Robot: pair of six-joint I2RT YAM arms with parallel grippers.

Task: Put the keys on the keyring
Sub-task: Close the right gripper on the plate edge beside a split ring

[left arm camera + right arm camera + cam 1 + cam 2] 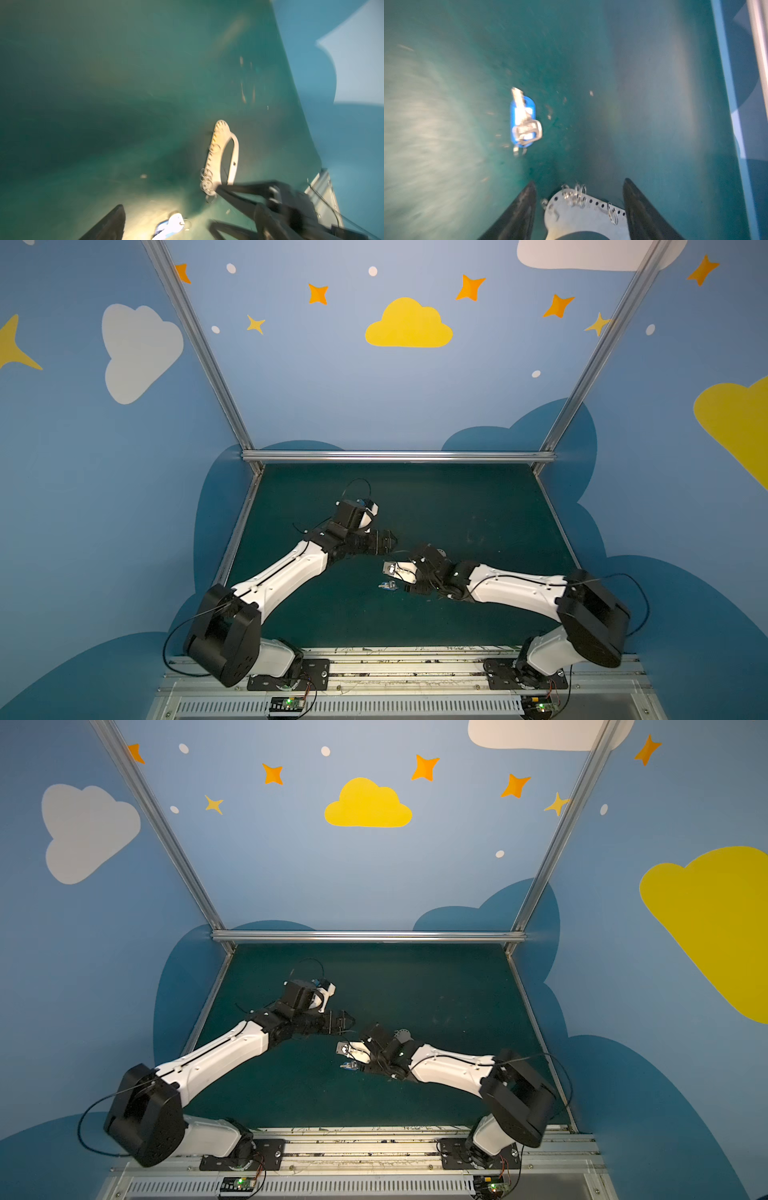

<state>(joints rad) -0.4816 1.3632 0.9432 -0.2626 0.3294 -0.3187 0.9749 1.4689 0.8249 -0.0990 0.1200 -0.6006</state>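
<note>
Keyring (583, 218): flat matte grey plate with a rounded corner, a row of small edge holes, thin wire rings and an oblong slot. It looks to lie on the mat (478, 510). Its ringed end sits between the right gripper (579, 181) fingers and the rest runs behind 1 finger. Right jaws apart, not clamped.

Keys (386, 585): 1 shiny silver key on a blue oblong tag, flat on the mat just ahead of the right gripper, apart from the plate.

Left gripper (390, 540): jaws wide apart, gripping nothing, near the right gripper.

Mat is dark green and scuffed, with open room back to the aluminium rail (395, 456).
</note>
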